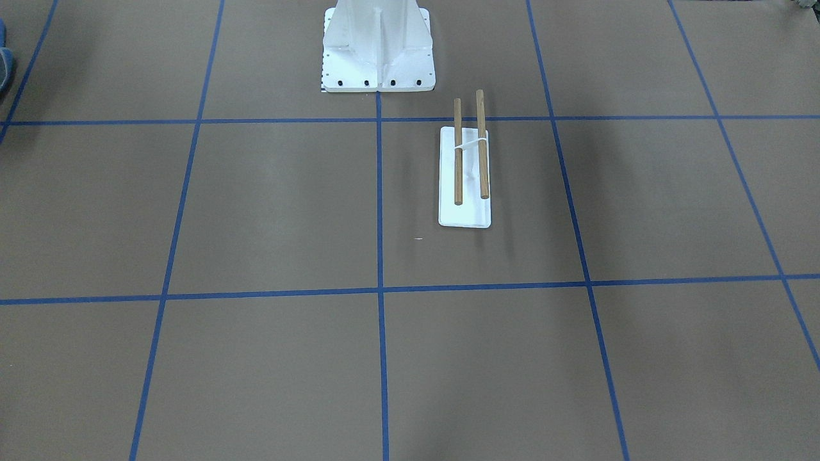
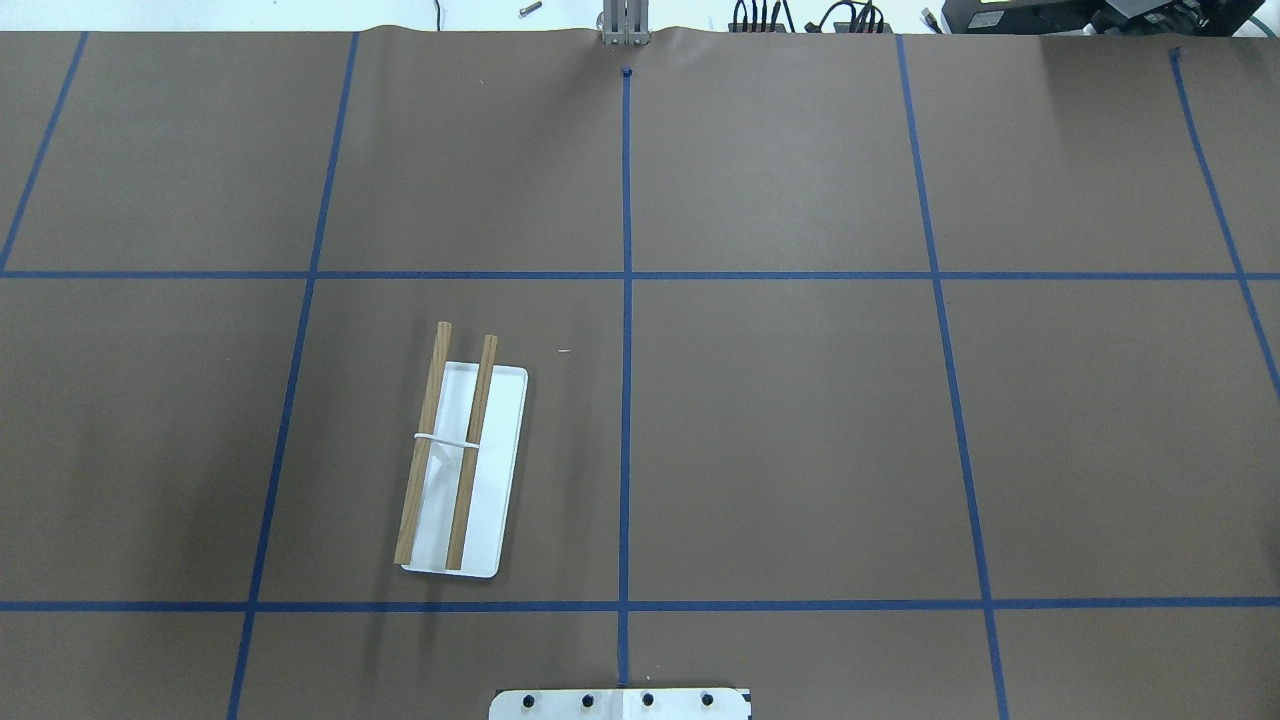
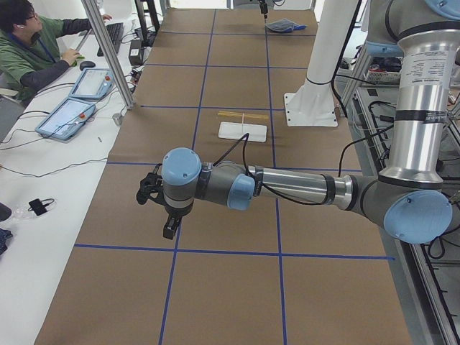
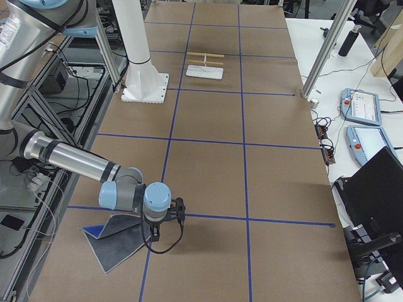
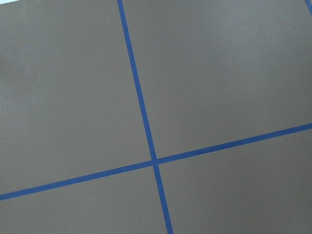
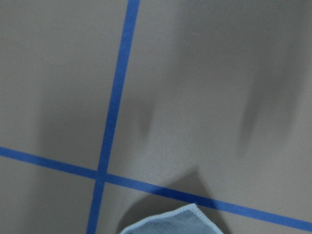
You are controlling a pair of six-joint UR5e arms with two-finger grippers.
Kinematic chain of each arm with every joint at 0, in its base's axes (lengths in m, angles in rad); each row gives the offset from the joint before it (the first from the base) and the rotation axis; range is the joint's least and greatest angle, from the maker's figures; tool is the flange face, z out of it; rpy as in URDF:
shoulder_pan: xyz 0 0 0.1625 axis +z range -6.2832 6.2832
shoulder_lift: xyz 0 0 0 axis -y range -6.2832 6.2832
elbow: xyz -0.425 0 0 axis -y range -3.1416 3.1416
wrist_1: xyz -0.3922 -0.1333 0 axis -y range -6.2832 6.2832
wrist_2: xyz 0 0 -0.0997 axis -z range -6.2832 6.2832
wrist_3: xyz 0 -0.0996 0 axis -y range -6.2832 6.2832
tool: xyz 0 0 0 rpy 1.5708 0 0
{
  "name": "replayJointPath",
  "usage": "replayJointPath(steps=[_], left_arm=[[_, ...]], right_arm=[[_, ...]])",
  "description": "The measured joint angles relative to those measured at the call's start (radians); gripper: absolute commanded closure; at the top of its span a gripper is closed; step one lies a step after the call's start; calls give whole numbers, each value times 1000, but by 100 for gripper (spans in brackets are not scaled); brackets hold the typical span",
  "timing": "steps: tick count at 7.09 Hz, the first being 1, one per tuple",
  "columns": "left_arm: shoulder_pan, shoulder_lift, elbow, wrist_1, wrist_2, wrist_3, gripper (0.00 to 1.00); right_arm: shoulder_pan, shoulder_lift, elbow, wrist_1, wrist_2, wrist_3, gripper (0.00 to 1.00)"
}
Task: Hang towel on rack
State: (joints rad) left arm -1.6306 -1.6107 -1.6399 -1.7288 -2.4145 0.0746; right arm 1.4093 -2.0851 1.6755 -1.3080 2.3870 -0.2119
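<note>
Nearest us in the right-end view, the towel [image 4: 119, 242] lies humped up on the table [image 4: 208, 176] at the robot's right end, with one corner showing blue. The right gripper [image 4: 154, 231] hangs just beside its edge, probably not touching it, though the angle is poor. The right wrist view catches only a towel corner at its lower rim. No finger shows in either wrist view, so we cannot tell how wide that pincer stands or whether it has hold of anything. Nor can we tell how wide the left gripper [image 3: 169, 230] stands, but it is empty, and hovers over bare table at the opposite end.

Farther off, well apart from the towel, stands the rack [image 2: 423, 450]. It has two wooden rails [image 2: 470, 455] over a white base [image 2: 497, 470], joined by a thin white band [image 2: 445, 440], and it sits on the robot's left of the centre line.

We judge the long carry to be the main risk. A towel pinched by one corner would hang bunched and could drag on the table or slip free. The base looks light, so a nudge from a finger or a pull of cloth might shift or tip it. A drape laid off-centre could slide off a rail.

We can read no brand, label or writing. The pendants [image 4: 360, 104] are too small to read.
</note>
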Motion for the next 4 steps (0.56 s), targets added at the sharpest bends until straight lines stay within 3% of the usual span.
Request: replayJointPath(steps=[4], left_arm=[[0, 0, 0, 0, 0, 2, 2]], right_arm=[[-89, 36, -84, 41, 9, -1, 0]])
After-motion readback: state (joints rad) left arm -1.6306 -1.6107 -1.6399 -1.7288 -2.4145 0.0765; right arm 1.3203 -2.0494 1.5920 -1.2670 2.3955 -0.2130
